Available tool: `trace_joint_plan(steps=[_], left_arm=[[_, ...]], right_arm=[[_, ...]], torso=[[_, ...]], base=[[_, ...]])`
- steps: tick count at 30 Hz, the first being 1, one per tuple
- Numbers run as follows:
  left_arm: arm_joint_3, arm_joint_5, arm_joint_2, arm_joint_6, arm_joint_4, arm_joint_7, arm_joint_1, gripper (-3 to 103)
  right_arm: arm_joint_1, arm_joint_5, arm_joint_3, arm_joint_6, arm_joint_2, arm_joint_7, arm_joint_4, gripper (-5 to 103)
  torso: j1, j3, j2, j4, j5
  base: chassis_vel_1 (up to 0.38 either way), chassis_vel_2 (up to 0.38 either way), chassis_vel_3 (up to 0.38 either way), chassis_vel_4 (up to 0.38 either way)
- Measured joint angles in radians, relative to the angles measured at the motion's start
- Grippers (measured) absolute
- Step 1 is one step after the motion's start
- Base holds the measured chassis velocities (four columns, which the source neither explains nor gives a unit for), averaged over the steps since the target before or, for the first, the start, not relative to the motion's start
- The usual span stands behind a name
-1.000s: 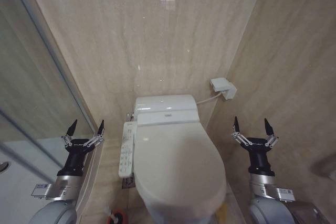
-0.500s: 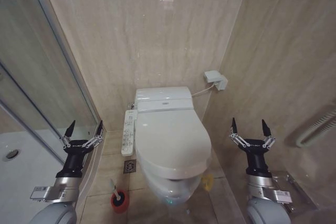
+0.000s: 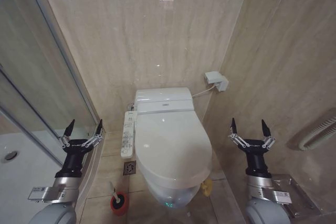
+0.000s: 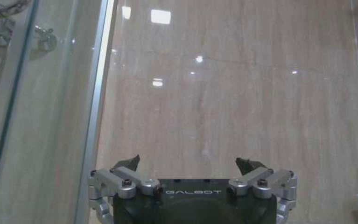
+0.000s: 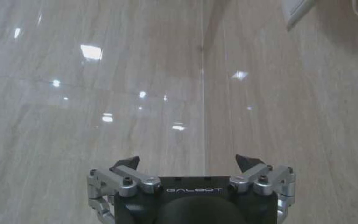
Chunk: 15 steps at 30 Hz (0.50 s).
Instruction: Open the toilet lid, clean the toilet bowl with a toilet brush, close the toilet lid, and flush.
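Both grippers wait raised with fingers spread apart and nothing between them: my left gripper [image 3: 83, 128] beside the glass shower partition [image 3: 37, 77], my right gripper [image 3: 250, 127] near the beige tiled wall. Between them, the large glossy white oval toilet lid [image 3: 173, 148] lies shut over the white ceramic toilet bowl [image 3: 170, 195]. On the floor, left of the bowl, the white-handled toilet brush [image 3: 116, 195] stands in its small red holder.
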<state>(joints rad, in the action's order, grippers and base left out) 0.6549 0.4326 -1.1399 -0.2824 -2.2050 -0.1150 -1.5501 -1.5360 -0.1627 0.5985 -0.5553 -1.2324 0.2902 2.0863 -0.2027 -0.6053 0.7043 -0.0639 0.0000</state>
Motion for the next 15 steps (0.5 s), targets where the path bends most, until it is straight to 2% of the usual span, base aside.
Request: trace_joint_plan(steps=[11, 15], left_arm=[[-0.006, -0.007, -0.005, -0.006, 0.009, 0.001, 0.001, 100], [-0.008, -0.01, -0.002, -0.019, 0.051, 0.008, 0.017, 100]], right_arm=[[-0.003, 0.002, -0.001, -0.006, -0.001, 0.0, -0.002, 100], [-0.003, 0.005, -0.001, -0.011, -0.004, 0.0, -0.008, 100]], torso=[[0.0, 0.0, 0.0, -0.0001, 0.0], [0.0, 0.0, 0.0, -0.0001, -0.0001]], base=[[0.0, 0.0, 0.0, 0.0], [0.0, 0.0, 0.0, 0.0]])
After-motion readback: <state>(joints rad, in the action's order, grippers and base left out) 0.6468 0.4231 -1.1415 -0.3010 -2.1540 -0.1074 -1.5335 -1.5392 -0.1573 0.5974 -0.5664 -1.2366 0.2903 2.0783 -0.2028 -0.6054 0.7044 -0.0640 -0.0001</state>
